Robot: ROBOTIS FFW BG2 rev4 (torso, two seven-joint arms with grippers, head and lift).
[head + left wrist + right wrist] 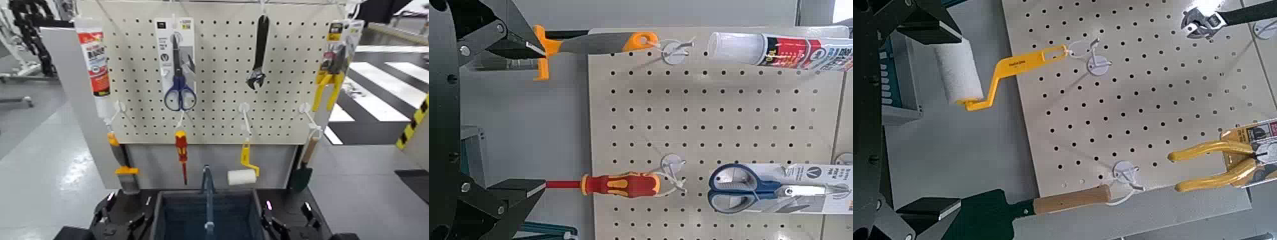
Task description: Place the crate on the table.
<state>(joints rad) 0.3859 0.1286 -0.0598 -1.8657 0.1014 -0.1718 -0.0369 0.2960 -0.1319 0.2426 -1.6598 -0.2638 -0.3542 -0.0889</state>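
Note:
The dark blue-grey crate (205, 216) with its upright handle bar (207, 198) fills the bottom middle of the head view, in front of the pegboard. My left gripper (124, 220) and right gripper (288, 220) flank its two short ends. In the left wrist view the left gripper (504, 120) has its fingers spread, with a bit of crate wall (467, 150) beside them. The right gripper (923, 110) is likewise spread beside the ribbed crate wall (888, 80). A black strip of table (137, 191) shows behind the crate. I cannot tell whether the crate rests on it.
The cream pegboard (217, 76) stands close behind the crate. It carries a sealant tube (94, 60), scissors (179, 70), a wrench (258, 54), yellow pliers (332, 80), a scraper (121, 163), a screwdriver (182, 153), a mini roller (244, 172) and a trowel (303, 166). Grey floor lies on both sides.

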